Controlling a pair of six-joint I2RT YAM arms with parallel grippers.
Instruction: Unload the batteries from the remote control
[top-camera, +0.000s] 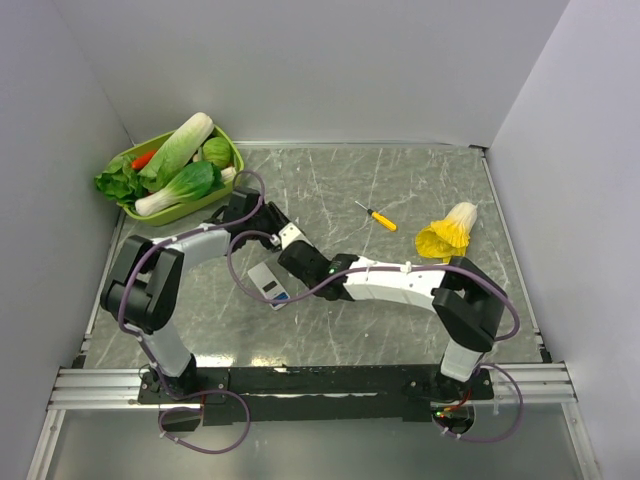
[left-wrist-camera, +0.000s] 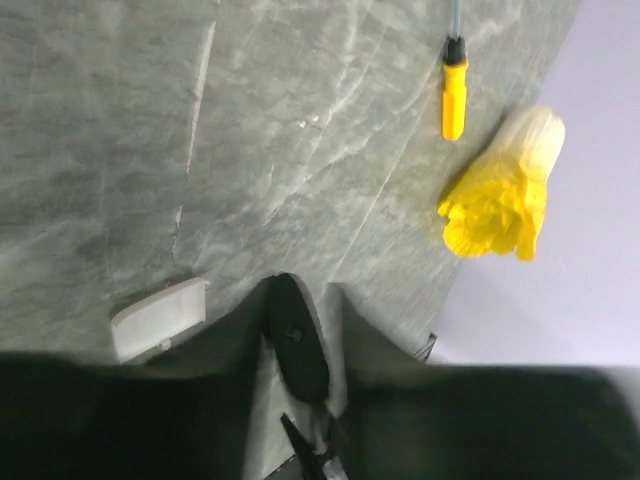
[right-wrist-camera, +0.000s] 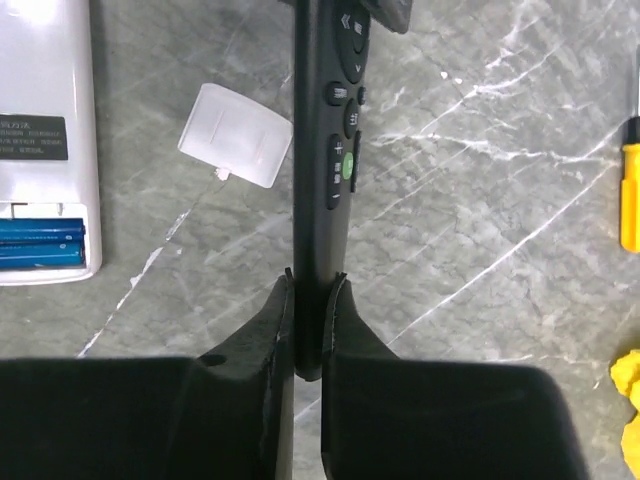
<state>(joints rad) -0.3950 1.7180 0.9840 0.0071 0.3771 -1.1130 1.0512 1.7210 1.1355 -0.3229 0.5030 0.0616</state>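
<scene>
A slim black remote (right-wrist-camera: 325, 150) hangs above the table between both grippers. My right gripper (right-wrist-camera: 312, 285) is shut on its lower end. My left gripper (left-wrist-camera: 300, 295) is opening at its other end (left-wrist-camera: 296, 345); one of its fingers shows at the top of the right wrist view. A white remote (right-wrist-camera: 45, 130) lies on the table with its compartment open and two blue batteries (right-wrist-camera: 40, 245) in it. Its white cover plate (right-wrist-camera: 235, 133) lies loose beside it and also shows in the left wrist view (left-wrist-camera: 158, 318). No yellow battery is in view. From above, the grippers (top-camera: 291, 238) (top-camera: 300, 262) meet beside the white remote (top-camera: 268, 283).
A yellow-handled screwdriver (top-camera: 381, 219) lies at mid table, with a yellow toy cabbage (top-camera: 447, 233) to its right. A green basket (top-camera: 172, 213) of toy vegetables stands at the back left. Walls close in the table on three sides.
</scene>
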